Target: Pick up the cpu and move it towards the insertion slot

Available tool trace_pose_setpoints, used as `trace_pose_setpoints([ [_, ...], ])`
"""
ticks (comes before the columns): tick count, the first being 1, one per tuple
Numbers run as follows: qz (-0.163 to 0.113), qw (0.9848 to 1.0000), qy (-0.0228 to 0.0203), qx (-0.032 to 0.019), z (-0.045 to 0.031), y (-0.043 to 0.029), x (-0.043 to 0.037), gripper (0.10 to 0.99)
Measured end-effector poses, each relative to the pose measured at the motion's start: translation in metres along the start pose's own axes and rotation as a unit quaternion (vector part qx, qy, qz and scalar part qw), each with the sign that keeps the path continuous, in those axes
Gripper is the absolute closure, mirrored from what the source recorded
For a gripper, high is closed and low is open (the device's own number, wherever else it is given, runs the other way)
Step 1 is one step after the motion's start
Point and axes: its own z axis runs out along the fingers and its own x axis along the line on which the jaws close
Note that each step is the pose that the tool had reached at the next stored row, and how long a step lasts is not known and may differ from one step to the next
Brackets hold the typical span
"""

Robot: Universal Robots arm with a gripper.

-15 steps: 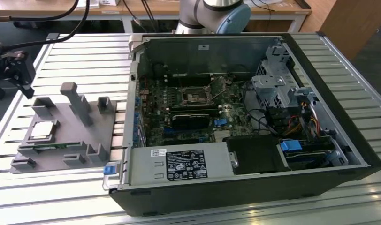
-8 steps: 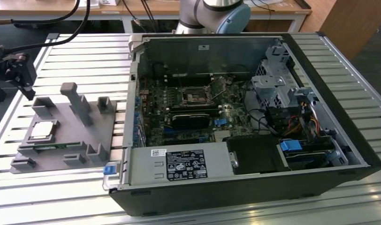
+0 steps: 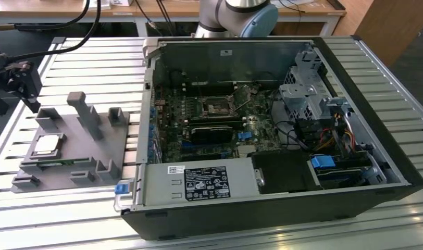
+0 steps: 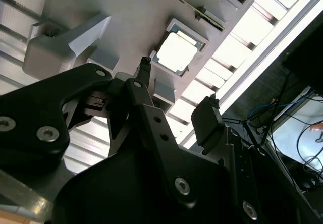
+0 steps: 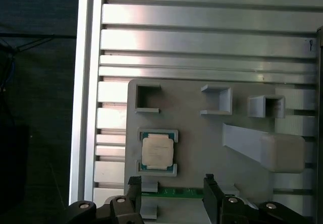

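Gripper (image 5: pixel 171 179): fingers spread, nothing held, poised above the grey fixture (image 5: pixel 202 133). Cpu (image 5: pixel 157 151): seated flat in a fixture recess, below and just beyond the fingertips, untouched. Insertion slot (image 3: pixel 217 107): located well apart from the gripper, inside the open computer case (image 3: pixel 281 216).

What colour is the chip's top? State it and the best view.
The chip is pale silvery-white on top, clearest in the first wrist view.

Exterior view high, overlooking case (image 3: pixel 267 213) and fixture (image 3: pixel 83 153), both wrist views close above same fixture
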Motion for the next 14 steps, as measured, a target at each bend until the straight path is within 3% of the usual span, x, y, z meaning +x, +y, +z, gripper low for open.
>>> trace_pose_setpoints([
  [14, 0.000, 1.0000, 0.0000, 0.0000, 0.0116, -0.0018, 0.0003, 0.482],
])
